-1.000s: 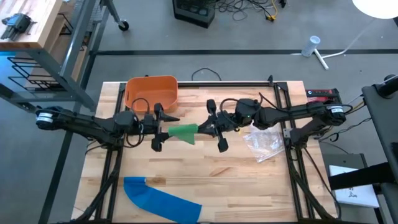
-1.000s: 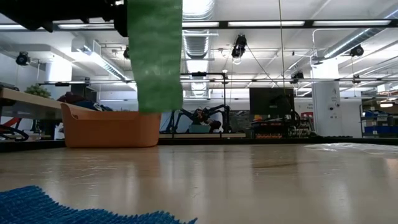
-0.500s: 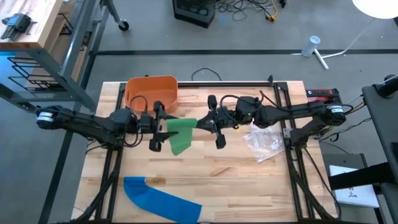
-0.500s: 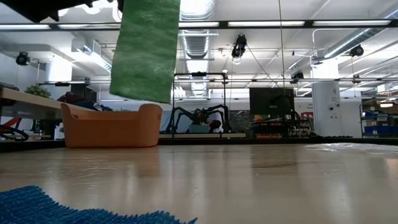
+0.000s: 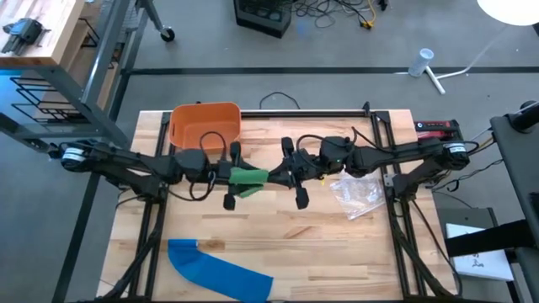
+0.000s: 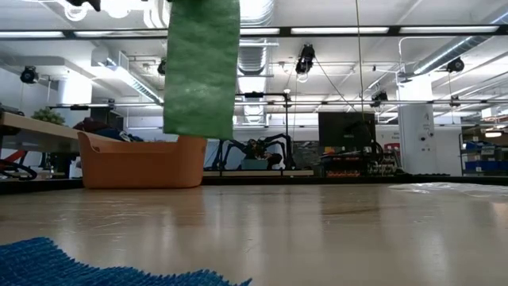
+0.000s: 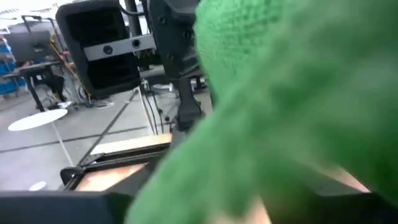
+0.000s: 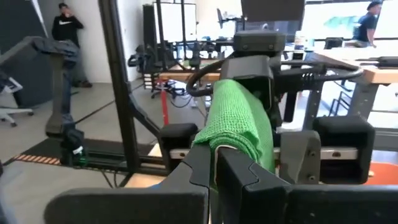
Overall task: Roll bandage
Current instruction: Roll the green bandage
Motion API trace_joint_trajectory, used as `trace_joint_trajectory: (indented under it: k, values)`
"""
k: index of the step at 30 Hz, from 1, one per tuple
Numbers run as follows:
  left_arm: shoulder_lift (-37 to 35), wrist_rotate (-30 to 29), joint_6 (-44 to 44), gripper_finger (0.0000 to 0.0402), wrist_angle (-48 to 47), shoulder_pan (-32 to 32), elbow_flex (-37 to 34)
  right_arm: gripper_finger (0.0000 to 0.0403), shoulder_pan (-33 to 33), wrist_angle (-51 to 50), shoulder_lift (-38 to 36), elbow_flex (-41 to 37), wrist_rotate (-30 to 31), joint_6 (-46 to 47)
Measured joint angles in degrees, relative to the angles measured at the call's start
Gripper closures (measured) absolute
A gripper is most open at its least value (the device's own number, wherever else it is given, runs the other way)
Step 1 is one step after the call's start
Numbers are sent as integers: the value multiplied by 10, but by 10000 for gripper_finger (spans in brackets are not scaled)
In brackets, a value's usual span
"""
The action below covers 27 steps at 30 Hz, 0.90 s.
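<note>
From above, you've got both arms meeting over the middle of the table point(image 5: 337, 244), and the green bandage point(image 5: 248, 179) is strung in the air between them: your right gripper point(image 5: 296, 175) has one end, your left gripper point(image 5: 230, 177) is at the other end, with loose cloth bunched there. An orange bin point(image 5: 205, 126) sits just behind the left arm, a blue cloth point(image 5: 221, 271) lies near the front edge, a clear plastic bag point(image 5: 358, 193) under the right arm. Down at table height, the bandage point(image 6: 202, 67) hangs as a flat strip well clear of the wood, its lower edge level with the bin point(image 6: 141, 164) rim far behind. In your left wrist view, green bandage point(image 7: 292, 106) fills the right and lower middle, so I can't tell how wide those fingers stand or whether they have a real hold. In your right wrist view, the fingers point(image 8: 239, 177) are pinched tight on the bandage point(image 8: 239, 121), which drapes over them toward the left gripper point(image 8: 261, 68) just beyond. To my eye you're mid-roll, with the tail not yet wound. Next, get the left fingers firmly onto the bunch, then turn it while the right keeps tension.
</note>
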Motion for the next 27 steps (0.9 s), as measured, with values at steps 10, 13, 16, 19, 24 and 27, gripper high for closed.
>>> trace_joint_trajectory:
  k: [10, 13, 16, 19, 24, 27]
  values:
    - [-50, -40, 20, 396, -22, -40, -23, 401, 44, -51, -11, -1, 63, -17]
    - [-65, -54, 23, 393, -15, -46, -31, 401, 55, -47, -11, -1, 72, -24]
    - [-69, -55, 29, 400, -7, -47, -39, 401, 64, -35, -11, -1, 72, -23]
    - [-69, -68, 36, 400, 15, -47, -40, 401, 68, -44, -11, -1, 56, -8]
    - [-69, -84, 59, 401, 45, -47, -40, 401, 68, -57, -11, -1, -4, 27]
    - [-69, -83, 72, 401, 61, -47, -40, 401, 72, -46, -11, -2, -11, 27]
